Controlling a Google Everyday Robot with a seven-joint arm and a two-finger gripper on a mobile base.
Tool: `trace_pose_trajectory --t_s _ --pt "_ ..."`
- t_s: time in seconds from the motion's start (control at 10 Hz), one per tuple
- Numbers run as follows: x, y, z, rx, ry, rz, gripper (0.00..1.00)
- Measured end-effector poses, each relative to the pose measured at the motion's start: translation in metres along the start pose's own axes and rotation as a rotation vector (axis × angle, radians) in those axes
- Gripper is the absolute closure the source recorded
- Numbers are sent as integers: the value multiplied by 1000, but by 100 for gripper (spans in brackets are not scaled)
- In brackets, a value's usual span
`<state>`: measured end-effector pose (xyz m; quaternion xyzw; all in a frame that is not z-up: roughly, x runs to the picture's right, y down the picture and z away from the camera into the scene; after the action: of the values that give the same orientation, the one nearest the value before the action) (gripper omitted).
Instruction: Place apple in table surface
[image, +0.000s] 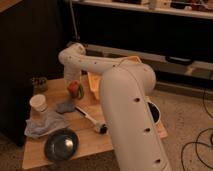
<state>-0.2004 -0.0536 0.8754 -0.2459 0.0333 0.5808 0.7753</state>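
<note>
Fingers (73, 84) above apple (76, 92) near table surface (92, 146) far edge, yellow tub (94, 84) just beside

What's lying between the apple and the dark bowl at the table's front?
Camera view: a small grey-blue object lies there; the gripper is above the apple.
</note>
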Motion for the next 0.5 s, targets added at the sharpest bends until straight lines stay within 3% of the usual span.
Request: trace_pose_trajectory --t_s 0.3,0.5 --pt "-2 2 -28 -34 -40 -8 64" --pt "0 7 -34 -41 -48 -26 61"
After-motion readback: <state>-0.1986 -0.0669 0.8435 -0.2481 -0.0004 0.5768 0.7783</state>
